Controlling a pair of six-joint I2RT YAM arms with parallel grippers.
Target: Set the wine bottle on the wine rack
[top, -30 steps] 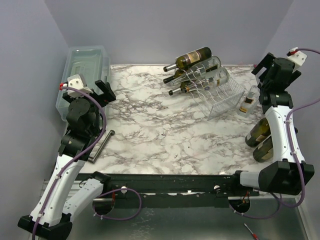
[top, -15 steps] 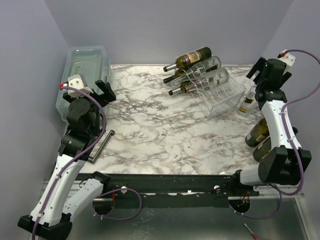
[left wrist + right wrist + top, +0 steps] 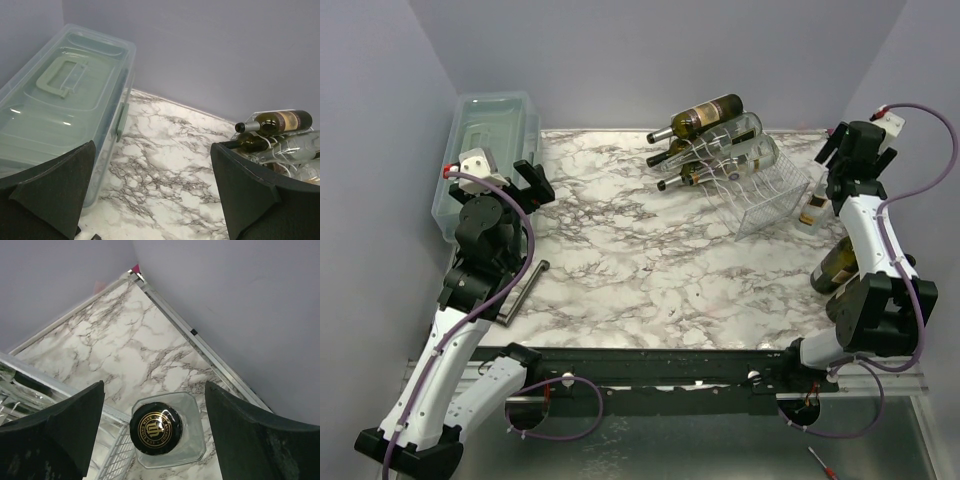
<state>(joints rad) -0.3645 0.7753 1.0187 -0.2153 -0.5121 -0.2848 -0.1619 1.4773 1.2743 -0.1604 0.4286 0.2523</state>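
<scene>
Right gripper (image 3: 154, 395) spread, hovering over upright wine bottle (image 3: 156, 429), just right of wine rack (image 3: 765, 190). Left gripper (image 3: 152, 170) spread.

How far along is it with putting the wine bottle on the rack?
Several bottles already lie on the wine rack. In hand: nothing yet; the right gripper hovers open above the upright clear bottle beside the rack. Remaining: grasping and racking it. Two dark bottles also wait at the right. The left gripper is open, idle.
</scene>
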